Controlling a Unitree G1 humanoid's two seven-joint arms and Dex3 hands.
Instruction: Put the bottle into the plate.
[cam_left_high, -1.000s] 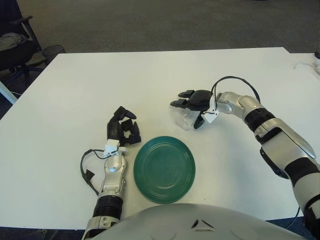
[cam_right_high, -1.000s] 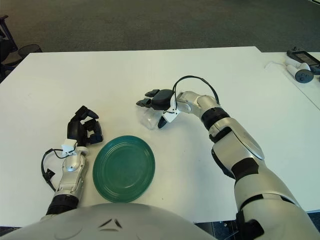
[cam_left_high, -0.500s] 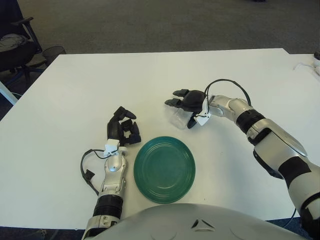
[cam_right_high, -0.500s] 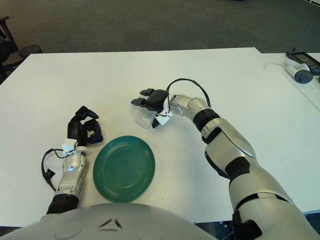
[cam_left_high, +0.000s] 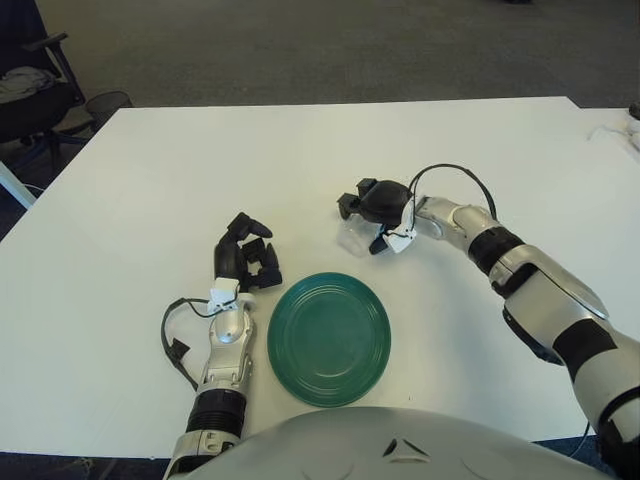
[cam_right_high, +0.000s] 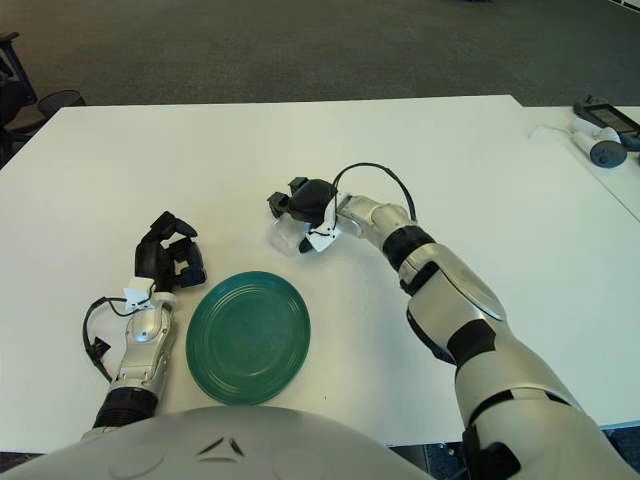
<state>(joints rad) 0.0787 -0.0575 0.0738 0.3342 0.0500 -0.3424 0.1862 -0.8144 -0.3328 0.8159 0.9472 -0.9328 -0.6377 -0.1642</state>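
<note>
I can see only part of the clear plastic bottle (cam_left_high: 355, 237), because my right hand (cam_left_high: 377, 210) covers most of it from above; its neck and cap I cannot make out. The bottle is transparent and pale against the white table (cam_left_high: 150, 170), so its outline is hard to follow. It lies on the table just behind the green plate (cam_left_high: 329, 337), toward the plate's far right edge, and it does not touch the plate. The plate is round, dark green, smooth and a little glossy, with a shallow raised rim. My right hand has black fingers (cam_left_high: 347, 205) curled down around the bottle, closing onto it, with the silver forearm reaching in from the right and a black cable looping above the wrist. My left hand (cam_left_high: 245, 258) shows just to the left of the plate, its dark fingers curled loosely together and holding nothing. The bottom of the view is cut off by the grey rounded top of my own body (cam_left_high: 400, 445).
</note>
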